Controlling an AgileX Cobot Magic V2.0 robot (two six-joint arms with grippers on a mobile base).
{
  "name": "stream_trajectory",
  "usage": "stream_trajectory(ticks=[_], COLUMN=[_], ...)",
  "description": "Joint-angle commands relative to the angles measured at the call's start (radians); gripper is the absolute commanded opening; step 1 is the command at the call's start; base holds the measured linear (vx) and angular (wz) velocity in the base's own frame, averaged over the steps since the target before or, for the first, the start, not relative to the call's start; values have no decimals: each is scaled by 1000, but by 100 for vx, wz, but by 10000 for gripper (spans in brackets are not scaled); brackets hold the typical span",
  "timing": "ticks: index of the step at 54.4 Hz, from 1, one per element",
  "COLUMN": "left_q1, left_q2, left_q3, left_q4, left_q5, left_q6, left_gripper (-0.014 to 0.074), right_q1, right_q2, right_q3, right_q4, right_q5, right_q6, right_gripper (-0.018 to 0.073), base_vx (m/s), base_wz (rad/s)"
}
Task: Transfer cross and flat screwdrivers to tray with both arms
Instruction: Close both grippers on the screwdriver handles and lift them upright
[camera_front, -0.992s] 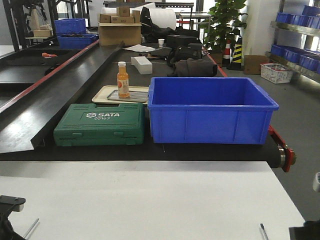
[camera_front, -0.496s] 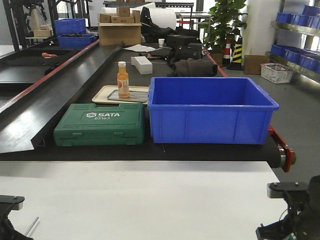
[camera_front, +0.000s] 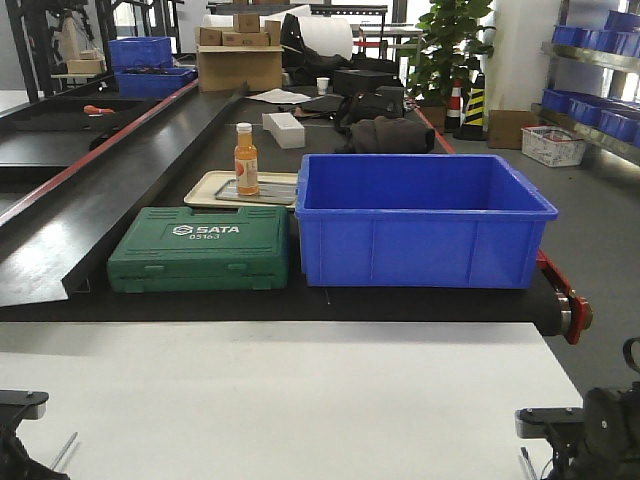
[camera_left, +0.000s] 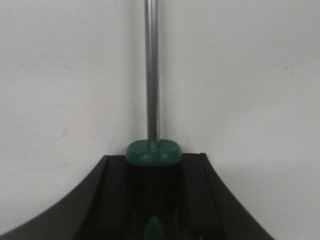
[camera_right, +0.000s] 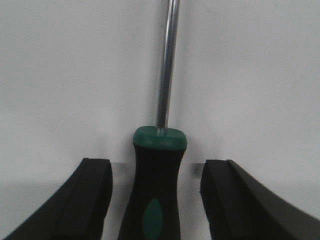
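Two screwdrivers lie on the white table. In the left wrist view, my left gripper is shut on the black-and-green handle of one screwdriver, both jaws pressed against it, and the steel shaft points straight ahead. My right gripper is open around the other screwdriver, with a gap between the handle and each finger. From the front, the left arm and right arm sit at the bottom corners. Only the shaft tips show there. The tray is in view.
Beyond the white table a black conveyor carries a green SATA tool case, a deep blue bin, and a cream tray holding an orange bottle. Boxes and clutter stand farther back.
The right arm came into view at the bottom right, then sank much lower over its screwdriver. The left arm and both shafts have barely moved.
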Motion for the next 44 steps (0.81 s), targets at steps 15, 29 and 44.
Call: stream_trajectory(ticks=[15,29,44], left_q1=[-6,-7,-70], left_q2=[-19,-19,-96], left_q3=[-11,-11,-11], left_q4=[-55,-107,-154], left_q5=[17,8,-43], left_q6=[-10,-10,1], left_gripper=[-3,-3,-3], right_q1=[-2,-2,1], right_q2=[16,13,-70], right_q3=[-27,-31,-34], right_q4=[-5,5,44], right_q5=[-3,27,-9], right_q6=[-3,-14,-86], right_gripper=[344,58,-12], base_vx=[0,0,0], base_wz=[0,0,0])
